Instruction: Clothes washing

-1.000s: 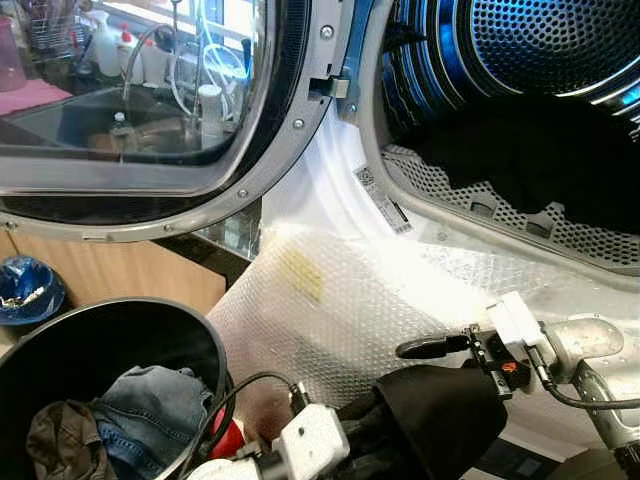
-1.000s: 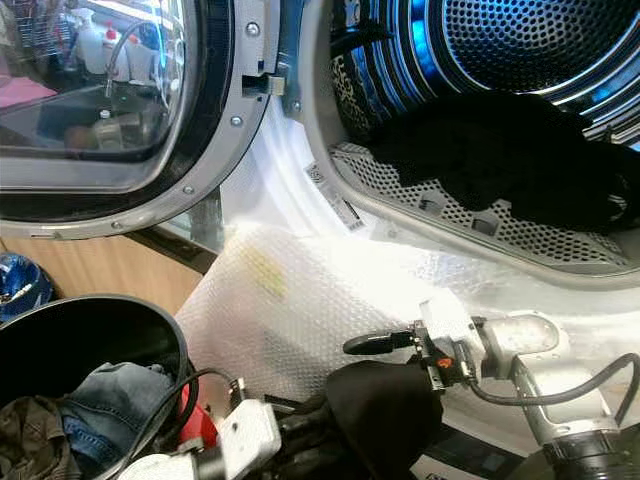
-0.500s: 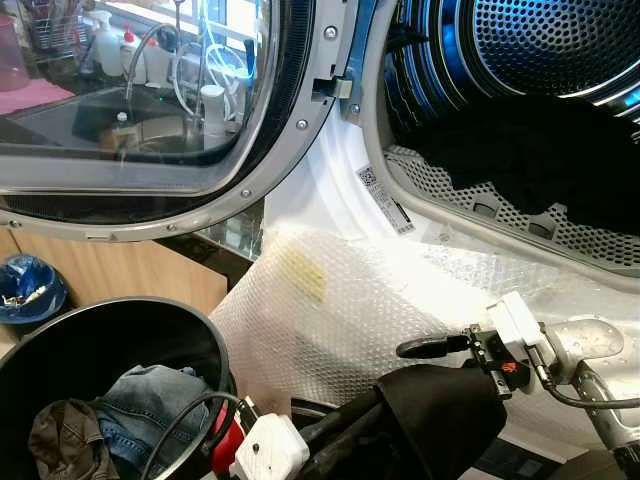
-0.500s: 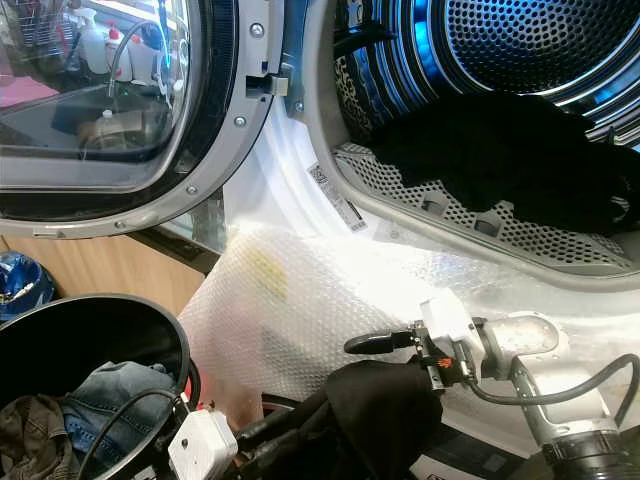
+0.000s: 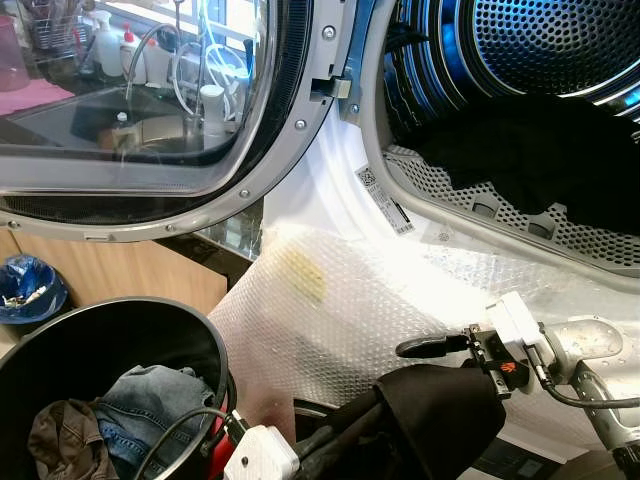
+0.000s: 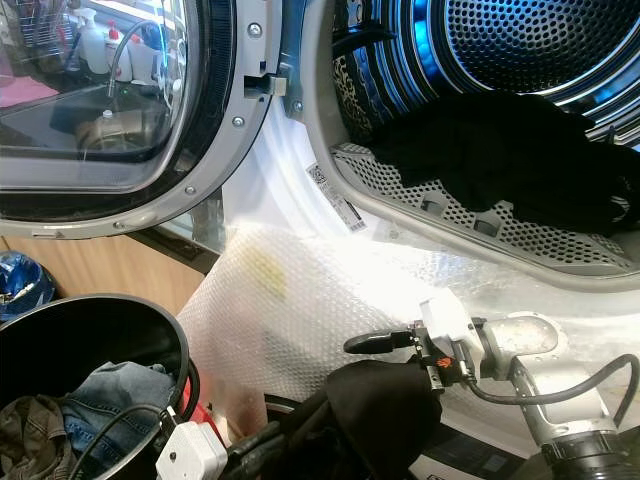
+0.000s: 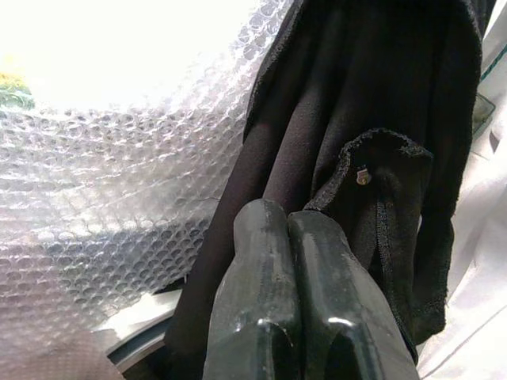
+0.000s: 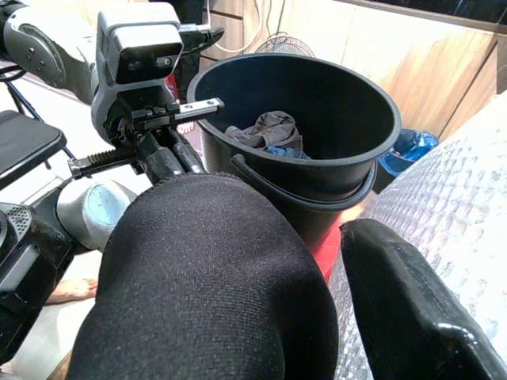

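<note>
Readable text: none legible.
White sticker (image 5: 381, 200) on washer door rim (image 5: 372, 150), with small square code and fine print, too small to read. Yellowish patch (image 5: 301, 272) under bubble wrap (image 5: 330, 320) on washer front, blurred, no characters made out. Bottles (image 5: 105, 45) seen through door glass (image 5: 130, 90), labels unreadable.

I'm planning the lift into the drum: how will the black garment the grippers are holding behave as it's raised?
The black garment is likely floppy: it drapes in soft folds over the right gripper, and in folds from the left gripper, whose fingers are shut on it. It probably sags between the holds. Loose hems may drag on the bubble wrap.
</note>
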Controlling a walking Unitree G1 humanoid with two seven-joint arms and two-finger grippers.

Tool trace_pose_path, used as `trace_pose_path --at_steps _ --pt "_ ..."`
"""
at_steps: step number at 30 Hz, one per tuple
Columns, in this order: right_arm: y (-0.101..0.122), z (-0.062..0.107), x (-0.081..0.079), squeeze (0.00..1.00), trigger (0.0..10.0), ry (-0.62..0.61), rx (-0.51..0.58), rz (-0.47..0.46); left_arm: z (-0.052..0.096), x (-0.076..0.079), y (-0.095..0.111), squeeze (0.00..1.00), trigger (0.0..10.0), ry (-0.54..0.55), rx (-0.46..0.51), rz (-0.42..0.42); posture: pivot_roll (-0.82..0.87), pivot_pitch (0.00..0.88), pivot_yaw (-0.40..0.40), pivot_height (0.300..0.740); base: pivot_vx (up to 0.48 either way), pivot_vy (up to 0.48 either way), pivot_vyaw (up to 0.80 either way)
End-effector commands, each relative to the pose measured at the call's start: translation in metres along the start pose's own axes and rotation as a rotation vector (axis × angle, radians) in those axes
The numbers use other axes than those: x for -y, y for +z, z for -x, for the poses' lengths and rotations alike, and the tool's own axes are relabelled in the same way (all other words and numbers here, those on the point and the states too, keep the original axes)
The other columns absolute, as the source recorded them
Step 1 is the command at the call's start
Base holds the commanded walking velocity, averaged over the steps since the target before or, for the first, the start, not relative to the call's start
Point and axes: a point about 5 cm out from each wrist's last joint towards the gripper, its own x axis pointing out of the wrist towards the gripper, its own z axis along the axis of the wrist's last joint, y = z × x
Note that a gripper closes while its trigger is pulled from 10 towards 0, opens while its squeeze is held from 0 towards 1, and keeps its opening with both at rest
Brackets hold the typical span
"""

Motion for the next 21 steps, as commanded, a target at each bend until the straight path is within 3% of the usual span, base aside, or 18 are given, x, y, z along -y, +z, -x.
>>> trace_pose_path --at_steps 1,5,6,8,9,12,14,16,21 --pt "0.006 0.004 0.000 0.00 10.0 -0.016 0.007 0.028 0.000 0.002 0.004 0.00 0.0 -0.009 0.009 -0.005 0.08 0.064 -0.165 0.740 0.000 0.000 0.00" --pt "0.006 0.003 -0.001 0.00 10.0 -0.013 0.008 0.028 -0.002 0.005 -0.004 0.00 0.0 -0.068 -0.063 0.001 0.08 0.057 -0.160 0.740 0.000 0.000 0.00" --pt "0.006 0.002 0.000 0.00 10.0 -0.010 0.009 0.029 -0.003 0.002 -0.008 0.00 9.9 -0.062 -0.087 -0.045 0.08 0.049 -0.157 0.740 0.000 0.000 0.00" --pt "0.006 0.001 0.000 0.00 10.0 -0.007 0.012 0.029 -0.004 -0.002 -0.010 0.00 10.0 -0.065 -0.107 -0.100 0.08 0.047 -0.157 0.740 0.000 0.000 0.00" --pt "0.006 0.000 0.000 0.00 10.0 -0.002 0.011 0.031 -0.007 -0.010 -0.015 0.00 10.0 -0.067 -0.142 -0.191 0.08 0.033 -0.152 0.740 0.000 0.000 0.00" --pt "0.006 -0.001 0.000 0.00 10.0 0.006 0.004 0.029 -0.014 -0.020 -0.018 0.00 10.0 -0.069 -0.151 -0.269 0.08 0.013 -0.153 0.740 0.000 0.000 0.00" --pt "0.003 0.003 -0.010 0.00 10.0 0.079 -0.064 0.024 -0.018 -0.021 -0.019 0.00 10.0 -0.118 -0.152 -0.329 0.07 0.000 -0.149 0.740 0.000 0.000 0.00" --pt "-0.002 0.013 -0.025 0.00 10.0 0.144 -0.178 0.015 -0.020 -0.020 -0.020 0.00 10.0 -0.149 -0.144 -0.352 0.05 0.000 -0.150 0.740 0.000 0.000 0.00" --pt "-0.007 0.026 -0.047 0.00 10.0 0.212 -0.333 -0.002 -0.020 -0.016 -0.020 0.00 10.0 -0.167 -0.129 -0.313 0.02 0.000 -0.161 0.740 0.000 0.000 0.00"
